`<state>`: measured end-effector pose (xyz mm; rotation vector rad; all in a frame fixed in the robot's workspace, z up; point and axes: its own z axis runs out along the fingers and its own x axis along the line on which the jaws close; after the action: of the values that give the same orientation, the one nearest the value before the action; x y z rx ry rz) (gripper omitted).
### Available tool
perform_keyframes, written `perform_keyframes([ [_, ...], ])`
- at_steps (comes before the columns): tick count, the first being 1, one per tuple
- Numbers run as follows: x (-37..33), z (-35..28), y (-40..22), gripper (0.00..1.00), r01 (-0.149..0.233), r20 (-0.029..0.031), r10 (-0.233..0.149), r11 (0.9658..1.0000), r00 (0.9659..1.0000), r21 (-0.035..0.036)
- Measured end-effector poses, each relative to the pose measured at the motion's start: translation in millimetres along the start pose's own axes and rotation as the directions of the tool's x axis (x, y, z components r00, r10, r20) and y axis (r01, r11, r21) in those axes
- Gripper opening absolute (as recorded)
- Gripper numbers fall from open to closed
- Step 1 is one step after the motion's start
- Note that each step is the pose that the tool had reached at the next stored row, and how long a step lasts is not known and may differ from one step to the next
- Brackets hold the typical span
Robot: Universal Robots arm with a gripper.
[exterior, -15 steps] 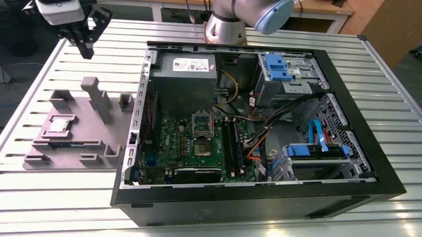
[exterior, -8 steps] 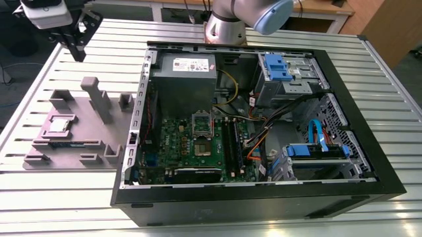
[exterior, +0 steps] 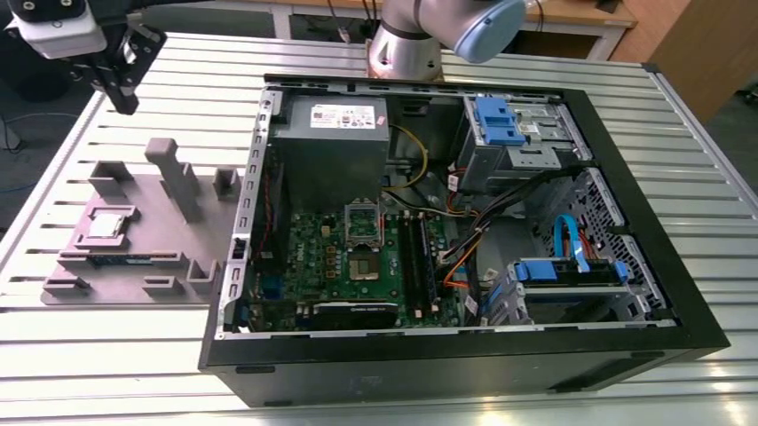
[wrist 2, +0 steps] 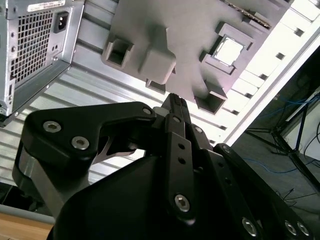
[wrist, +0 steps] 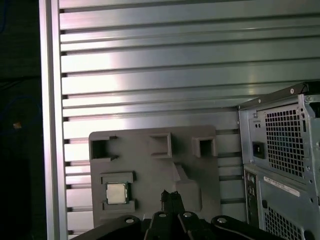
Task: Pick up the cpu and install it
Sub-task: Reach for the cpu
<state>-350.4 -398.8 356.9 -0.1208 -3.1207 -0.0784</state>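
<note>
The cpu [exterior: 106, 224], a small pale silver square, lies in a recess of the grey holder block [exterior: 124, 286] on the exterior view's left. Both wrist views also show the cpu [wrist 2: 229, 51] [wrist: 117, 193] seated in its frame. My gripper [exterior: 122, 100] hangs high above the table over the block's far end, well clear of the chip. Its dark fingers stand together, shut on nothing, with the gripper tip [wrist 2: 175, 101] [wrist: 170, 196] over the block. Inside the open computer case, the green board [exterior: 314, 257] carries a dark socket [exterior: 361, 264] with a raised silver frame [exterior: 361, 216] beside it.
The black case [exterior: 474, 359] lies open beside the block, holding a power supply [exterior: 337, 115], blue drive brackets [exterior: 498, 120] and cables. A thin green memory stick [exterior: 119, 260] rests in the block. Grey posts [exterior: 177, 177] rise from it. The slatted metal table [exterior: 106, 355] surrounds everything.
</note>
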Motion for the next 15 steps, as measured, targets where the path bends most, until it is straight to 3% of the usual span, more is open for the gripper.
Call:
perform_keyframes([
  [6, 7.2, 6.6, -3.2, 0.11, 0.0, -0.0001, 0.0, 1.0, 1.0, 0.0],
  [15, 12.7, 16.6, -11.3, 0.11, 0.0, 0.0, 0.0, 1.0, 1.0, 0.0],
])
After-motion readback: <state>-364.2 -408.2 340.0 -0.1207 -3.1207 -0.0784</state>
